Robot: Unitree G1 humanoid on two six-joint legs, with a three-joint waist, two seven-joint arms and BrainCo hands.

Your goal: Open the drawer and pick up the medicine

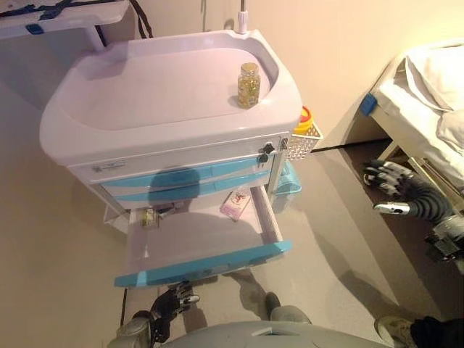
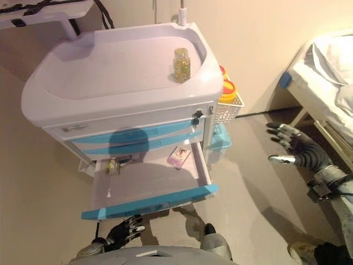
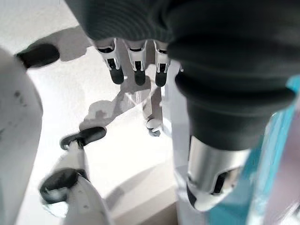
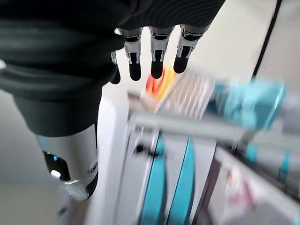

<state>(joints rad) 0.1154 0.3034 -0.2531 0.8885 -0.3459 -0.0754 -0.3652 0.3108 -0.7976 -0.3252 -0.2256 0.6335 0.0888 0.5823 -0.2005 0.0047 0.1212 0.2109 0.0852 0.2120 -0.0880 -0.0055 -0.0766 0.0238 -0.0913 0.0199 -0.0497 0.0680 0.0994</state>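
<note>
The white cart's third drawer (image 1: 203, 264) with a blue front stands pulled open. Inside lie a pink medicine box (image 1: 235, 204) at the back right and a small bottle (image 1: 150, 217) at the back left. A yellow pill bottle (image 1: 249, 85) stands on the cart top (image 1: 145, 94). My left hand (image 1: 174, 301) hangs low in front of the drawer's blue front, fingers relaxed and empty. My right hand (image 1: 395, 190) is open and empty, out to the right of the cart above the floor. The drawer's blue edge (image 3: 281, 140) shows in the left wrist view.
A white wire basket (image 1: 304, 141) with a yellow and red container hangs on the cart's right side. A bed (image 1: 424, 101) stands at the right. A person's shoe (image 1: 395, 330) shows at the lower right. A white stand (image 1: 65, 18) is at the back left.
</note>
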